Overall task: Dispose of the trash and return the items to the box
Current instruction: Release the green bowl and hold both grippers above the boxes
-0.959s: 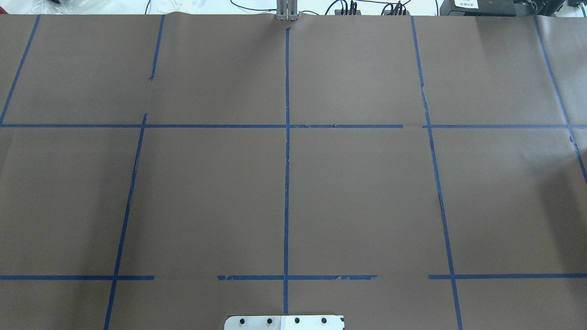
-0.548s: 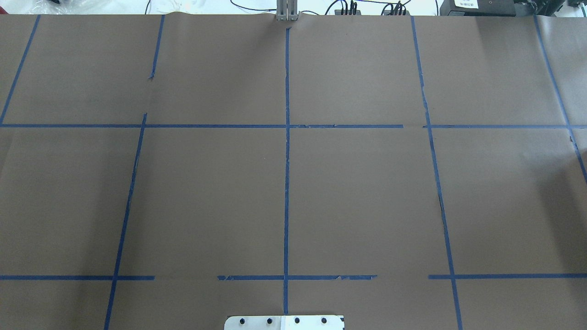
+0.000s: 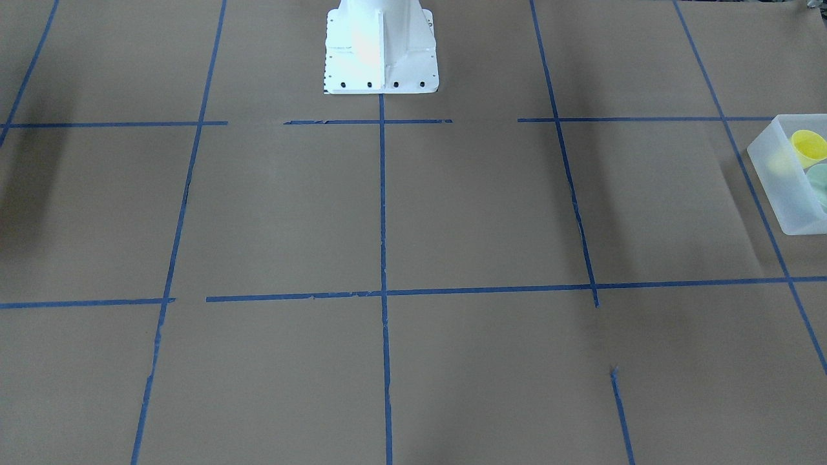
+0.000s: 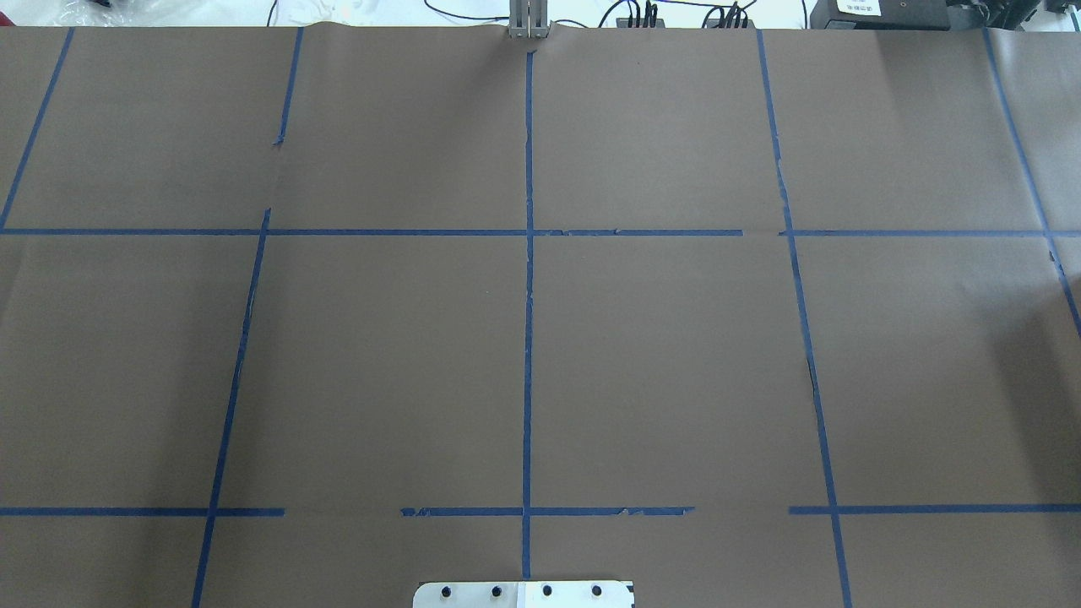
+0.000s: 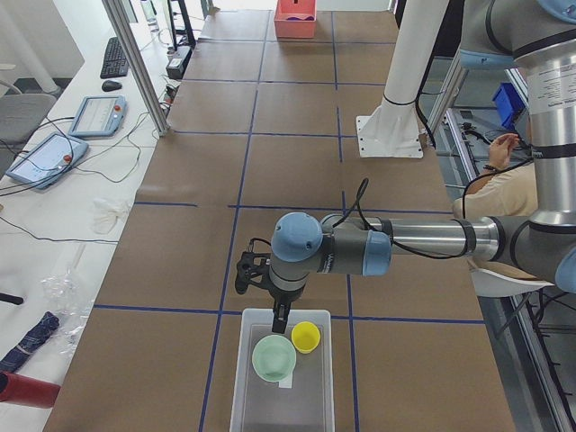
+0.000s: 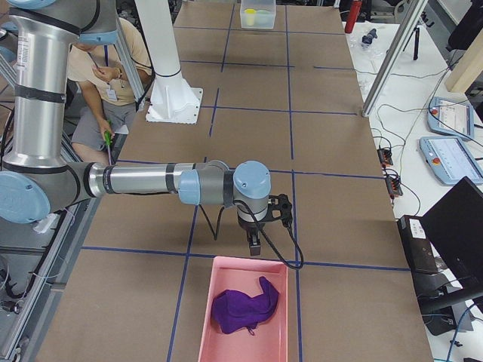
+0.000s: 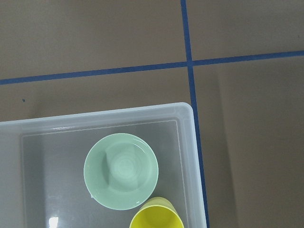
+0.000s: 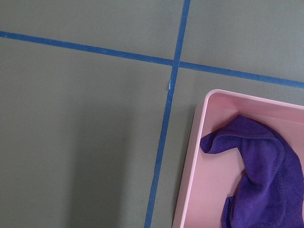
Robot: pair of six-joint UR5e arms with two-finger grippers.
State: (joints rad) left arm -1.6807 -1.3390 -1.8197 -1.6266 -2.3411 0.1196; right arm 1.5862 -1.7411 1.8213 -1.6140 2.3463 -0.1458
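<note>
Gleaming bowl [image 7: 121,171], yellow cup [image 7: 156,217], frosted box [image 7: 189,142]

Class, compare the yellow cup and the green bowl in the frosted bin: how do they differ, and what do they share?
The cup is yellow; the bowl is pale mint green. The bowl is wider than the cup. Both stand mouth up, side by side, inside the bin.

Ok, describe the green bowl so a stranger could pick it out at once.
At the end of the brown table on the robot's left sits a frosted white bin. Two things lie inside it. Take the mint-green bowl: wider and shallower than the yellow cup beside it.
</note>
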